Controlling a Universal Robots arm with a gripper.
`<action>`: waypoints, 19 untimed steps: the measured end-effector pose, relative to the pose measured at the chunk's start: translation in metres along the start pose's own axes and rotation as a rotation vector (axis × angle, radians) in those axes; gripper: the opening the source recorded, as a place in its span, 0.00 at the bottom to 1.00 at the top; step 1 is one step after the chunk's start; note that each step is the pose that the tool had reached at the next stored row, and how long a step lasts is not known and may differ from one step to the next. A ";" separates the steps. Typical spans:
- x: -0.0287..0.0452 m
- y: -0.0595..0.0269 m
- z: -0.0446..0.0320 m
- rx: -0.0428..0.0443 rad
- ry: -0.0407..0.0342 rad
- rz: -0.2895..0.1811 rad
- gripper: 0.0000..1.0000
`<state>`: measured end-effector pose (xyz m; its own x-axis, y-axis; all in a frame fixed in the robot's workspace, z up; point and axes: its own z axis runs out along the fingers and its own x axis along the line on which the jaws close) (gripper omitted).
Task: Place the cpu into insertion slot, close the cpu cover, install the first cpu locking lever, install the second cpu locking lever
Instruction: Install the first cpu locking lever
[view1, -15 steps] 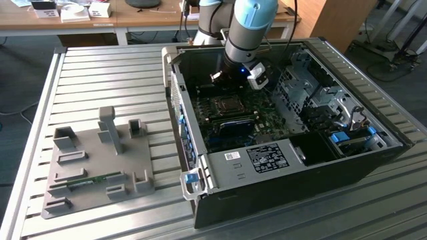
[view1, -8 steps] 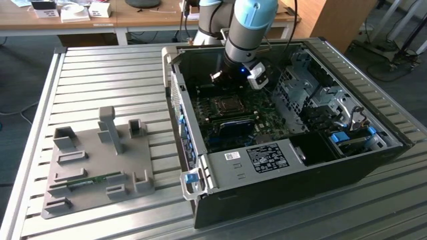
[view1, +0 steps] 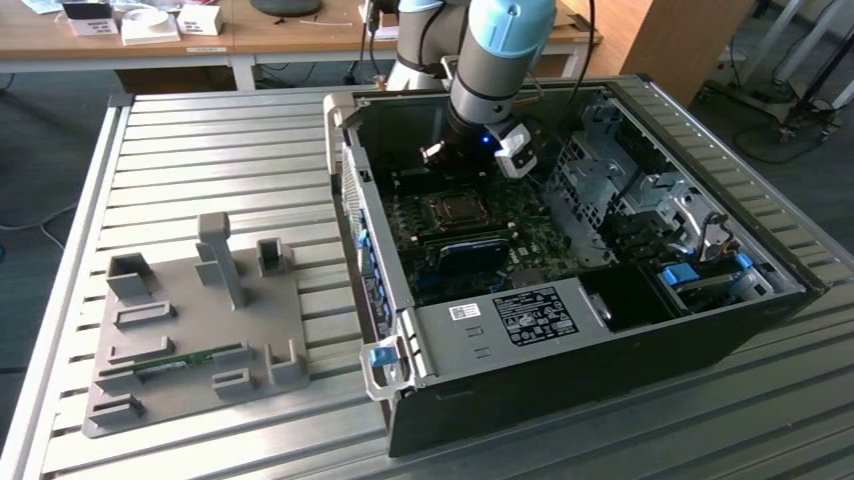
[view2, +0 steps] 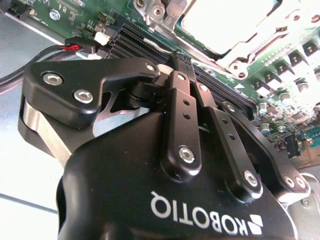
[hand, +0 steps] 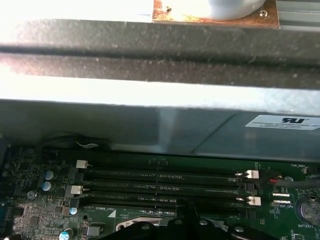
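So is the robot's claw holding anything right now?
No, it looks like nothing: the gripper is pinched shut and empty, close to the green board.

In the first wrist view the gripper (hand: 182, 220) is cut off by the edge and hides most of the socket (hand: 136, 223). In the second wrist view glare washes out the cpu (view2: 225, 22) and its far part runs off the picture, while the gripper's body covers much of the board (view2: 280, 75). In the exterior view the socket is too small to tell how its cover (view1: 455, 208) lies
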<state>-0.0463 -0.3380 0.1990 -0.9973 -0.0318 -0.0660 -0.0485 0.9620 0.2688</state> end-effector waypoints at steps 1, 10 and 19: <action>0.0000 0.0000 0.0001 -0.0001 0.0000 0.000 0.11; -0.0012 -0.0001 0.0005 0.0019 -0.0001 0.000 0.11; -0.0028 -0.0002 0.0005 0.0021 -0.0001 0.000 0.11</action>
<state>-0.0435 -0.3379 0.1986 -0.9973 -0.0319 -0.0661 -0.0484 0.9625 0.2668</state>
